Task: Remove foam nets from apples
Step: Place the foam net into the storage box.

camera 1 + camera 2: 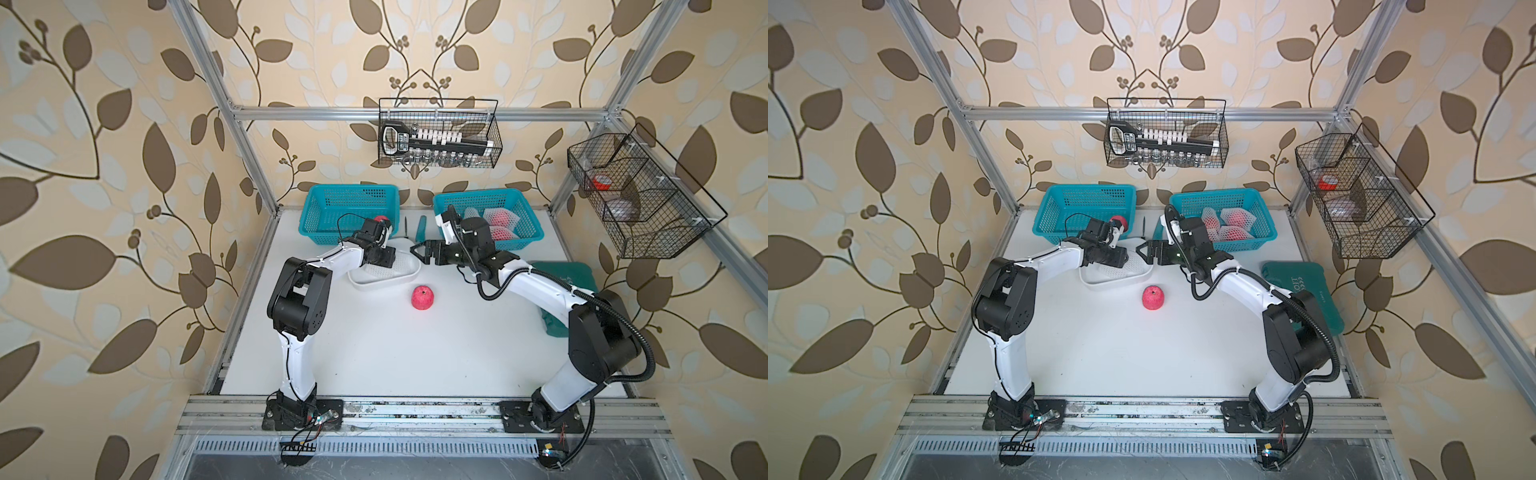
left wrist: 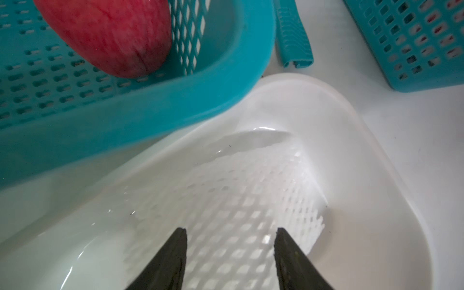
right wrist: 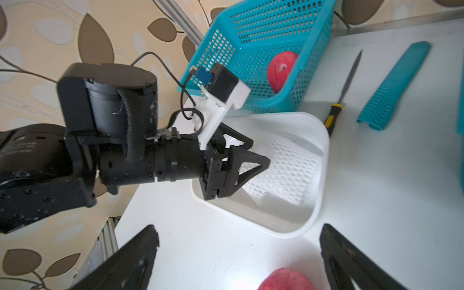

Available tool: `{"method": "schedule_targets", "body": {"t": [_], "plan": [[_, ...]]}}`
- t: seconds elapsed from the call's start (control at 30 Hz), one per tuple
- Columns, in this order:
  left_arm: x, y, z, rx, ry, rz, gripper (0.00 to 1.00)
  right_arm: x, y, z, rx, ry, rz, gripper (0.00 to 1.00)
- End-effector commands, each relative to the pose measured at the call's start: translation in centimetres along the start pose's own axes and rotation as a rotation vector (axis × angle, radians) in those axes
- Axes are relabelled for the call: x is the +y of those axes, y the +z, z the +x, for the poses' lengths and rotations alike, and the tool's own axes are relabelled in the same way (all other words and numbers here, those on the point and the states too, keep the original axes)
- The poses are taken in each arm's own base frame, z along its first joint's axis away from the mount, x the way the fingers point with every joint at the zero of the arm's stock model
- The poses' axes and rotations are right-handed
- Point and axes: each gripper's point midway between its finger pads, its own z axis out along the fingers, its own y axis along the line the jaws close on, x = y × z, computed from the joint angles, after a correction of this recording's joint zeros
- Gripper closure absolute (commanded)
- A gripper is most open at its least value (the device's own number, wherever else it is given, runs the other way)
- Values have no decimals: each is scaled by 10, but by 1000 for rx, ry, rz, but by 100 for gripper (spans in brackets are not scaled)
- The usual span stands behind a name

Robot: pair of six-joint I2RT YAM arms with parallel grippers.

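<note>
The left gripper [image 2: 231, 229] has its fingers [image 2: 173, 256] about half apart with nothing between them, poised just above a flattened foam net [image 2: 251, 195] that lies inside the white tub [image 2: 351, 140]. The right gripper [image 3: 239, 228] is spread wide and empty, just beside the tub's rim on the right arm's side. A bare apple [image 1: 423, 297] sits on the table near the tub, on the robot's side. Just behind the tub, a teal basket [image 2: 175, 105] holds a second apple [image 2: 108, 32], also bare. Behind the tub and to its right, another teal basket [image 1: 528, 232] holds netted apples [image 1: 500, 220].
</note>
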Motion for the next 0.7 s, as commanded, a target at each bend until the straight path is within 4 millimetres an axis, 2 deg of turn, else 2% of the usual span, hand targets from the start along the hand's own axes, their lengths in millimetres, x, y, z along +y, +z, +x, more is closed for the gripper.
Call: {"method": "schedule_targets", "body": {"t": [0.0,0.17,0.4,0.67], "plan": [[2,-3,-1,6,18,-10,43,-14,-12,-3,-54,-36,40,0],[6,-1,2,9,21,-30,43,-33,-19,6,-53,-28,88,0],[12,8,12,37,18,-48,43,-39,-26,6,-87,-64,117,1],[12,6,13,80,-2,-52,43,-41,-34,4,-130,-68,131,0]]}}
